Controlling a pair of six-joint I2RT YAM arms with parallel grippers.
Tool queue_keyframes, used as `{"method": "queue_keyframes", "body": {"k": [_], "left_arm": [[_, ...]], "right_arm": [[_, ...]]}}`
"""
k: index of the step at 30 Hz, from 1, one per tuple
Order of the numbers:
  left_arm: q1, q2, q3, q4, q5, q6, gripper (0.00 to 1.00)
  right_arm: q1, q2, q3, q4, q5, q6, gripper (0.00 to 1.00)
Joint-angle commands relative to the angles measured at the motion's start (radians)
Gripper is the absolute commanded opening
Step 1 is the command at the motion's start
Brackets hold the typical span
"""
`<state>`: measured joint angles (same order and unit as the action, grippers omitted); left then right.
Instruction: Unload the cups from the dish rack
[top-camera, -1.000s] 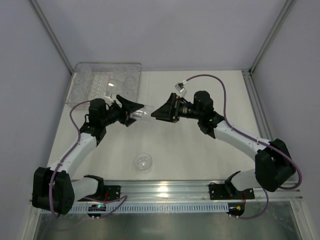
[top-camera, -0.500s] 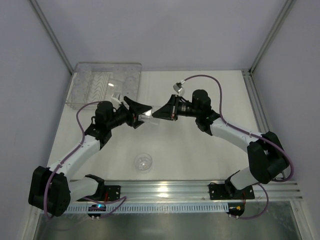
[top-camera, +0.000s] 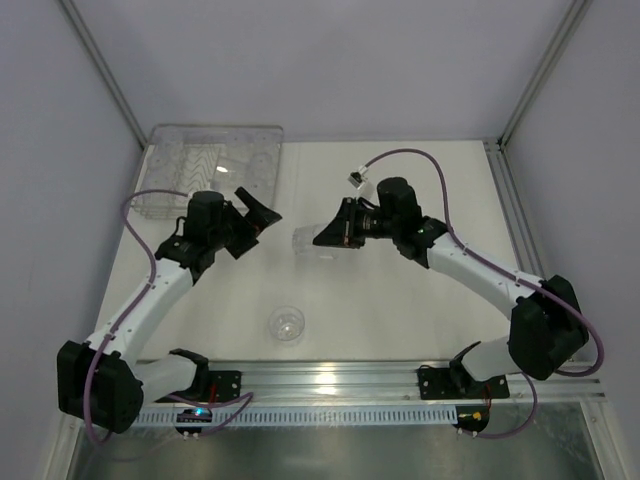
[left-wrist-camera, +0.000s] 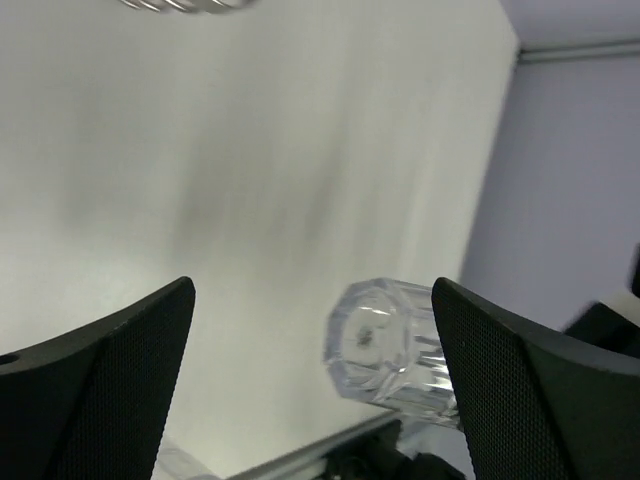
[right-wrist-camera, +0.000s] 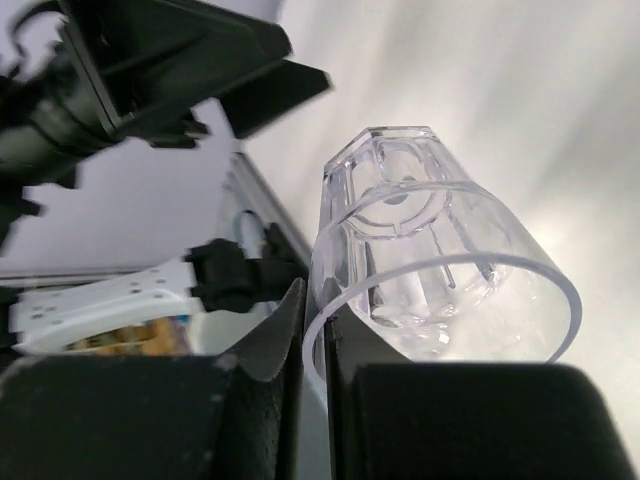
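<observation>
cup (top-camera: 306, 243) has passed from left jaws to right jaws.

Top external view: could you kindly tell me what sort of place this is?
Probably a robot lab test cell, not a kitchen: a white table boxed in by plain grey walls, two arms bolted to a metal rail, plus a dish rack and a clear cup.
</observation>
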<state>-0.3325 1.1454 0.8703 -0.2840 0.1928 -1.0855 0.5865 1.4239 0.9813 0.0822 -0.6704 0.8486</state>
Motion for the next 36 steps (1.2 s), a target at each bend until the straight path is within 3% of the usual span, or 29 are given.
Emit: {"method": "queue_keyframes", "body": {"k": [1,5,11,18,32,34,36], "left_arm": [[0.027,-0.016,0.091,-0.223,-0.272,0.221,1.00],[0.030,0.028,0.169,-0.268,-0.404,0.326,1.00],[0.038,0.144,0.283,-0.261,-0.490,0.435,1.00],[0.070,0.272,0.369,-0.204,-0.512,0.541,1.00],[0.101,0.553,0.559,-0.116,-0.512,0.722,1.00],[0.101,0.605,0.581,-0.112,-0.512,0.737,1.00],[0.101,0.660,0.639,-0.104,-0.504,0.748,1.00]], "right_arm": [[0.048,-0.080,0.178,-0.452,0.232,-0.315,0.04],[0.180,-0.025,0.319,-0.781,0.523,-0.470,0.04],[0.387,0.105,0.378,-1.036,0.765,-0.442,0.04],[0.559,0.171,0.327,-1.052,0.769,-0.336,0.04],[0.654,0.270,0.367,-1.044,0.706,-0.327,0.04],[0.659,0.273,0.381,-1.044,0.700,-0.330,0.10],[0.665,0.267,0.396,-1.038,0.687,-0.332,0.23]]}}
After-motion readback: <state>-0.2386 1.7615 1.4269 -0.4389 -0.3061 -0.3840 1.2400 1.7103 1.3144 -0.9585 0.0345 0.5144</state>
